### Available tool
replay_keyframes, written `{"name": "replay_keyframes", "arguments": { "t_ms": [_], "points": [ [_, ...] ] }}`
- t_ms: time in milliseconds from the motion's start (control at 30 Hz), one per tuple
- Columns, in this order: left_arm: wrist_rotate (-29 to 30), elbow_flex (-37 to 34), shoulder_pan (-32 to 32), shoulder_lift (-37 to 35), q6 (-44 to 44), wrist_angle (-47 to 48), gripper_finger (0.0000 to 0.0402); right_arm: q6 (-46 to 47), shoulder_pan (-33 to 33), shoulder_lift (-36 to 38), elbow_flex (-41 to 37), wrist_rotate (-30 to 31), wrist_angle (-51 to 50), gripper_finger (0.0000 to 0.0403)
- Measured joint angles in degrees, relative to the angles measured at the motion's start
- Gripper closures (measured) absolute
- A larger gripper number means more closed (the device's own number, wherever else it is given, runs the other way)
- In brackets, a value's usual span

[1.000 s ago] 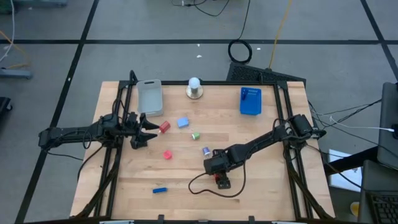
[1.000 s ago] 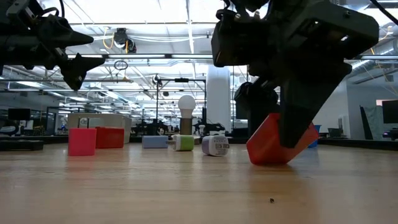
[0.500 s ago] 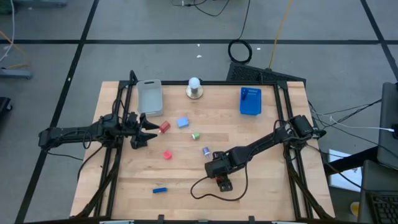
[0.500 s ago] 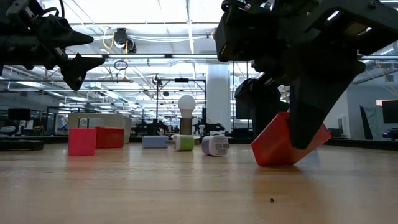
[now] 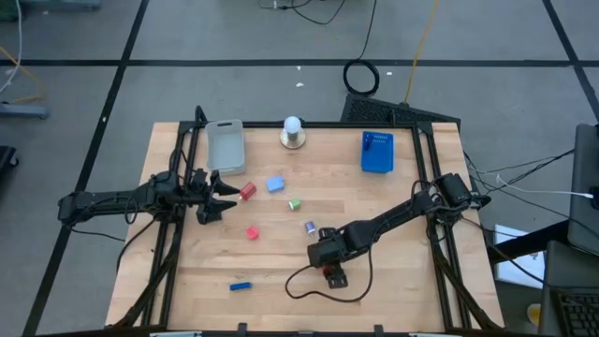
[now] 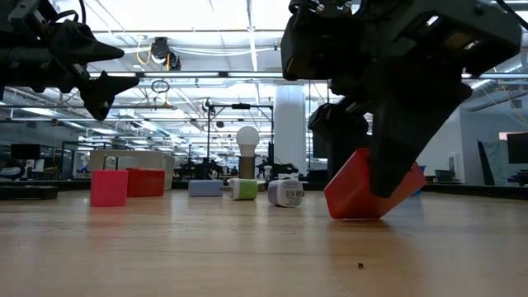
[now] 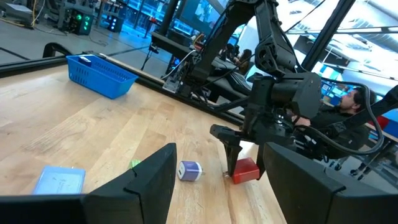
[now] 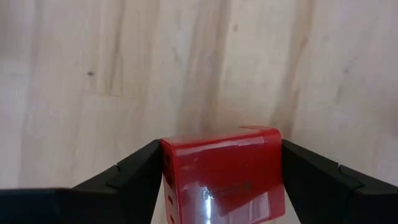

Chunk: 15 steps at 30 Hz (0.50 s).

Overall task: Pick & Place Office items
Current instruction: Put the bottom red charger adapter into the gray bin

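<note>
R pincer (image 5: pixel 334 273) is down near the front edge of the counter (image 5: pixel 402 281), a bit R of centre, fingers clamped on either side of a red block (image 6: pixel 363 186). In the low view the block sits tilted, one bottom edge on the wood and the other side lifted. R wrist view shows the block filling the gap btwn both fingers (image 8: pixel 130 177), flat against each.

L pincer (image 5: pixel 217 197) hangs above the L edge of the counter, approx mid-depth, jaws apart, holding nothing. A small red block (image 5: pixel 247 191) lies well below its tips.

Other office items, all loose on the counter:
- light blue block (image 5: pixel 275 184), near centre, toward the back
- green block (image 5: pixel 294 204), centre
- pink-red cube (image 5: pixel 252 232), L of centre
- small purple-and-white piece (image 5: pixel 309 227), just behind the R pincer
- blue stick (image 5: pixel 241 285), near the front edge, L of centre

Along the back edge: grey tray (image 5: pixel 226 146) toward the L corner, white ball on a round grey base (image 5: pixel 293 132) at the middle, blue tray (image 5: pixel 376 152) toward the R corner. The grey tray looks empty; can't tell if anything lies inside the blue one.

L wrist view looks across the counter at the R arm standing over the red block, w/ a person (image 7: pixel 351 102) seated in the room beyond.
</note>
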<state>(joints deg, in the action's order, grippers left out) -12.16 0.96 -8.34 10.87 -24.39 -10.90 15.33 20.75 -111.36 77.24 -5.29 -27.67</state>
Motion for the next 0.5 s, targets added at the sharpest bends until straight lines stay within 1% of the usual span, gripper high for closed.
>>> {"name": "replay_keyframes", "arguments": {
  "t_ms": [67,267,400,500],
  "points": [
    [0.00,0.01,0.02,0.00,0.07,0.00,0.0158,0.11,0.00,0.08,-0.01,1.09,0.01,0.0128],
    [0.02,0.01,0.00,-0.01,0.08,0.18,0.0158,0.33,-0.02,0.10,-0.05,1.17,0.51,0.0128],
    [0.02,0.01,0.00,-0.01,0.10,0.35,0.0158,0.71,0.00,0.17,-0.05,2.54,1.20,0.0128],
    [0.02,0.01,0.02,-0.01,0.10,0.35,0.0158,0.75,-0.02,1.77,-0.05,3.13,1.37,0.0128]
  ]
}}
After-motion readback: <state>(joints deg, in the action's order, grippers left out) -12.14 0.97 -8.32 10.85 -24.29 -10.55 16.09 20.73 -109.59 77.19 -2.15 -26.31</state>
